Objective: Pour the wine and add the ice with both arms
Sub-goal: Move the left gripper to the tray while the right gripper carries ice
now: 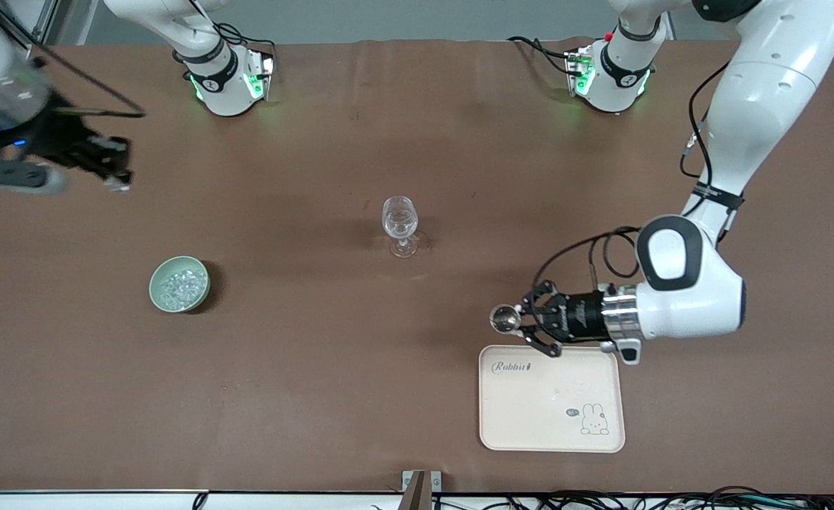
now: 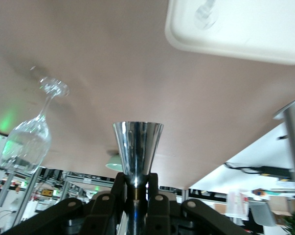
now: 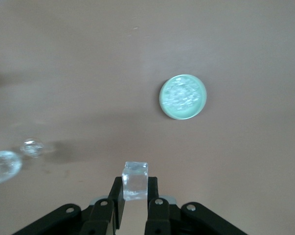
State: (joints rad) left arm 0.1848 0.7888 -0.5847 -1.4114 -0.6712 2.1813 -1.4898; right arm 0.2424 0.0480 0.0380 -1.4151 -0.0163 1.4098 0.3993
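Observation:
The wine glass [image 1: 399,223] stands upright mid-table; it also shows in the left wrist view [image 2: 32,137] and at the edge of the right wrist view [image 3: 3,166]. A heap of clear ice [image 1: 178,286] lies in a pale green bowl [image 1: 200,283] toward the right arm's end; the ice [image 3: 182,95] shows in the right wrist view too. My left gripper [image 1: 523,320] is shut on a shiny metal cup [image 1: 505,319], held upright just off the tray's edge; the cup [image 2: 137,147] sits between the fingers. My right gripper [image 3: 135,188] is shut on a clear ice cube [image 3: 135,180], raised over the table [image 1: 117,183].
A cream tray [image 1: 551,425] with a rabbit print lies near the front edge at the left arm's end; it also shows in the left wrist view [image 2: 264,44]. The two arm bases with green lights stand along the table's back edge.

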